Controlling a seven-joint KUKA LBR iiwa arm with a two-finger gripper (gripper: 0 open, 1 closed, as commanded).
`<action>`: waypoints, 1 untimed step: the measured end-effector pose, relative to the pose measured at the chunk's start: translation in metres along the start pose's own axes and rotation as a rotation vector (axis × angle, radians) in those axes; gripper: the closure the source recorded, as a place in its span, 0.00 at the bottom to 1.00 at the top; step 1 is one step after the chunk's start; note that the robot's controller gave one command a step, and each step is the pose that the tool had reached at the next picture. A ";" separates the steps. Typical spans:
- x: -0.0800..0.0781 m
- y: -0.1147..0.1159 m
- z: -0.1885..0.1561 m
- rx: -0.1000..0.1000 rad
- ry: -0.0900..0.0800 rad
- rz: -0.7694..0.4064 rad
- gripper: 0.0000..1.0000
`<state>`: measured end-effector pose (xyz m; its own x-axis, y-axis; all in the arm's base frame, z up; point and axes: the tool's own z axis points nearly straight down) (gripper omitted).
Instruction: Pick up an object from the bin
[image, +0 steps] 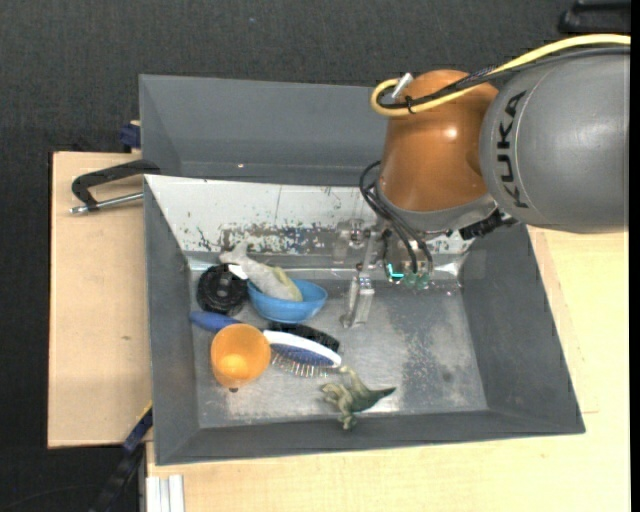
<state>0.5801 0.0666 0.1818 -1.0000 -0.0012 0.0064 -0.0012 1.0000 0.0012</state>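
Currently, bin (500, 330): grey metal with sloped walls. The loose things are gathered in its left half, and the right half of the floor is bare.
Arm (560, 130): reaches in from the right, its orange wrist cover (435, 140) above the back wall, likely so the tool points straight down.
Tool (365, 295): low over bare floor near the middle of the back. I cannot tell whether it is open or closed. Nothing is seen in its grip.
Blue bowl (300, 300): the nearest thing, just left of the tool, with a pale lump resting in it.
Orange cup (240, 355): lies on its side at the front left.
White-and-blue brush (300, 350): lies between cup and bowl, touching the cup.
Black round part (220, 290): beside the bowl, against the left wall.
Green dinosaur toy (352, 395): alone at the front wall, judged the least crowded pick.
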 end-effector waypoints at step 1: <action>0.004 0.057 0.091 -0.010 -0.027 0.094 0.00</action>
<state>0.5754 0.1237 0.0910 -0.9955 0.0926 -0.0202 0.0924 0.9957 0.0118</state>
